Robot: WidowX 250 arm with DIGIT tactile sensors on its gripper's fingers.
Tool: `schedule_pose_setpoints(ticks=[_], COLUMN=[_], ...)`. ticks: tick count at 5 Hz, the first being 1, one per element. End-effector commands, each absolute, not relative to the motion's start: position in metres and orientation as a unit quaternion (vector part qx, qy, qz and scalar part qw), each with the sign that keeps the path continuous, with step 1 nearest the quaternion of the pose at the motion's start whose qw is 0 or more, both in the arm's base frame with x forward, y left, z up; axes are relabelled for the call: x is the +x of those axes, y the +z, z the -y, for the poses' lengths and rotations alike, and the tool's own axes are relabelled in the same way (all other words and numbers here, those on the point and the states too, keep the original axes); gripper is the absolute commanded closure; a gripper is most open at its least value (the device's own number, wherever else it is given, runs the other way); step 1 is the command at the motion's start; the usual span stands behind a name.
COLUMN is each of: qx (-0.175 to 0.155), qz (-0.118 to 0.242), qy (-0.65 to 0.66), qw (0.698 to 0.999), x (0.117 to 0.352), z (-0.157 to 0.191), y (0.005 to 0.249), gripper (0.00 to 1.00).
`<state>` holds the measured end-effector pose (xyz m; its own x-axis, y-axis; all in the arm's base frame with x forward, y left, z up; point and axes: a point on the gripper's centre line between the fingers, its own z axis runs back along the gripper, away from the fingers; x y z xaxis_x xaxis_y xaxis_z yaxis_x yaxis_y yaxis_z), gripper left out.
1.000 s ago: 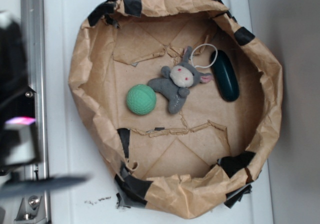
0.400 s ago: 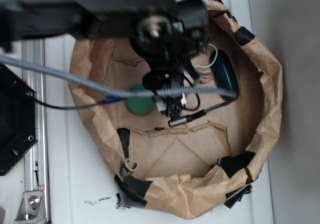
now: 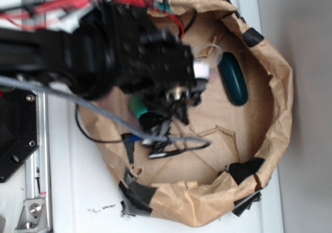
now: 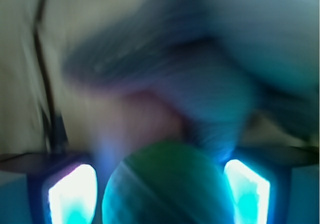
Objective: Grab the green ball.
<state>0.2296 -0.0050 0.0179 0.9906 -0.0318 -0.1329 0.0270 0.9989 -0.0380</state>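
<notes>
The green ball fills the lower middle of the blurred wrist view, between my two glowing fingers. My gripper is open around it, with a narrow gap on each side. In the exterior view only a sliver of the ball shows under the black arm, which hides the gripper's fingers. The grey plush toy is a blurred mass just beyond the ball.
The things lie in a shallow brown paper basin with black tape patches, on a white table. A dark teal oval object lies at the right inside it. Cables hang below the arm.
The arm has swung in from the left and come down over the ball and the plush toy, covering both in the exterior view. The ball has not visibly moved.
</notes>
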Motion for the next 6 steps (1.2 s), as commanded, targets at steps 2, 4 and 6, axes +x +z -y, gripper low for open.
schedule_pose_setpoints(ticks=[2, 4, 6], qx=[0.054, 0.075, 0.051], qz=[-0.055, 0.013, 0.101], qy=[-0.057, -0.041, -0.014], qw=[0.995, 0.996, 0.993], x=[0.215, 0.229, 0.251], z=[-0.006, -0.014, -0.016], y=[0.053, 0.121, 0.187], gripper=[1.00, 1.00, 1.00])
